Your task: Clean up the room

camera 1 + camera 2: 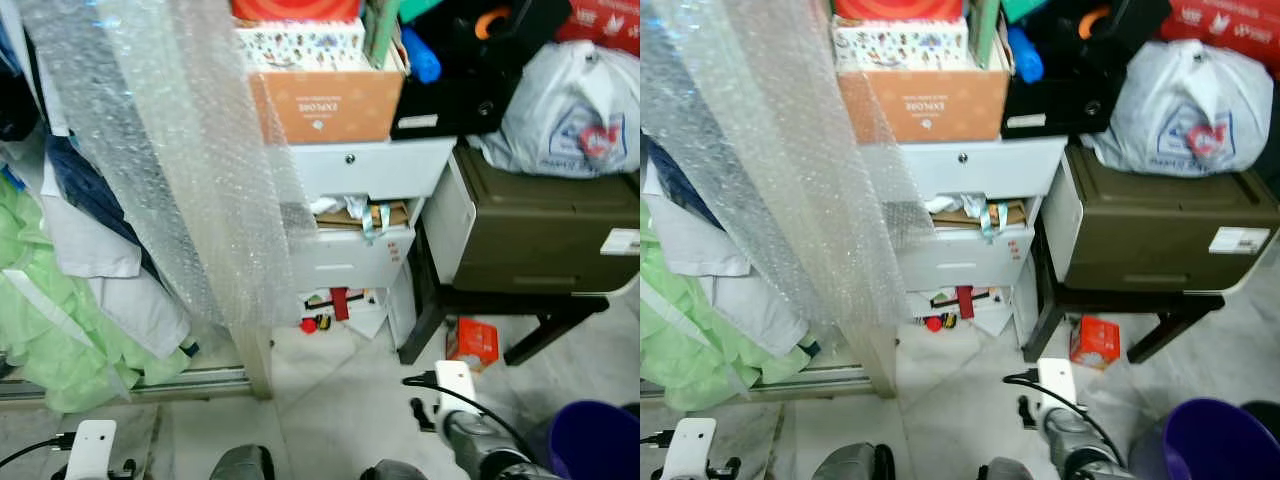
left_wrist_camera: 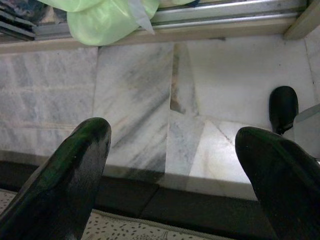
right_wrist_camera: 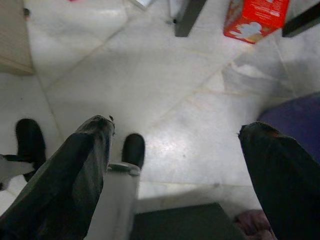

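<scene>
Here we see a small red carton (image 3: 256, 19) lying on the marble floor (image 3: 165, 90) beside the dark stand's leg (image 1: 425, 310), below the olive bin (image 1: 545, 235). Our right gripper (image 3: 175, 150) hovers above the floor, fingers spread and empty; our left gripper (image 2: 170, 165) does likewise near green fabric (image 2: 107, 15). A purple bucket (image 1: 592, 440) stands nearby.

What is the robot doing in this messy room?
The robot stands on the pale marble floor facing a white drawer cabinet beside a hanging clear bubble-wrap sheet. Both arms hang low with nothing held: the left gripper and right gripper have their jaws open above the floor. A small red cardboard box lies under the dark table, beside a purple plastic bin. No tidying has started.
</scene>
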Controlling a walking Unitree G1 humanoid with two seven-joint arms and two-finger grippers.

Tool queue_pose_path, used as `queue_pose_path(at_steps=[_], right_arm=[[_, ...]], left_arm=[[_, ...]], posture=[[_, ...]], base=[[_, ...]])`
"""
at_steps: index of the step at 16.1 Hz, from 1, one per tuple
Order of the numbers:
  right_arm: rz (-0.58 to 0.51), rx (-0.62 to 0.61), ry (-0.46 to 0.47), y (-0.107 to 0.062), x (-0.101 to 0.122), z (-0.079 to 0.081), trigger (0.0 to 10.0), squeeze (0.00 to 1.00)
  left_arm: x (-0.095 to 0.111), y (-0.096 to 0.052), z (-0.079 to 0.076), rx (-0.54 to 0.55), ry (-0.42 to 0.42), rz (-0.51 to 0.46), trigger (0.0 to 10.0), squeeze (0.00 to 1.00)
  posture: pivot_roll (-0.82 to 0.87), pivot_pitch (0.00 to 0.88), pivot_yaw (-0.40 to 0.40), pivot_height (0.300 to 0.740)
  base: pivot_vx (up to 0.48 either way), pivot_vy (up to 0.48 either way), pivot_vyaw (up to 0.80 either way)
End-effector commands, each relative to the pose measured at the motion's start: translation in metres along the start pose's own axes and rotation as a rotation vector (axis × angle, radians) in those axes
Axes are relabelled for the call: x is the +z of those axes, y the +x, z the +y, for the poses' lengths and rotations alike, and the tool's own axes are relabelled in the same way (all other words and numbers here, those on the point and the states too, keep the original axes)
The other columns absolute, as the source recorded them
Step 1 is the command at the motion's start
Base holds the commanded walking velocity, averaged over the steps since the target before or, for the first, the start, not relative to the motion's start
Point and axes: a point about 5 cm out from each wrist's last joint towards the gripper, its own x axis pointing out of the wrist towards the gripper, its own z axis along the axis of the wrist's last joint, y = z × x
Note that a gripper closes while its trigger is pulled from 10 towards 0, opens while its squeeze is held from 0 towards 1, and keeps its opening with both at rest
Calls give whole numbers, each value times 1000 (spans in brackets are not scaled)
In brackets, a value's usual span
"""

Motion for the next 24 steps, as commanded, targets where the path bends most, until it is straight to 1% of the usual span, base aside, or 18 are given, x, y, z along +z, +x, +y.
queue_pose_path(at_steps=[1, 5, 8, 24], right_arm=[[3, -5, 7, 0, -1, 0, 10000, 0], [-1, -2, 5, 0, -1, 1, 10000, 0], [-3, 0, -1, 0, 0, 1, 10000, 0], [-8, 4, -49, 0, 0, 1, 10000, 0]], left_arm=[[-2, -1, 0, 0, 2, 3, 10000, 0], [-3, -1, 0, 2, 1, 3, 10000, 0], [-2, -1, 0, -1, 9, 0, 10000, 0], [-2, -1, 0, -1, 28, -2, 10000, 0]], posture=[[-8, 101, -6, 740], [-8, 101, -5, 740], [-9, 100, -4, 740], [-11, 91, -4, 740]], base=[[0, 0, 0], [0, 61, -644], [0, 293, 0], [0, 457, 0]])
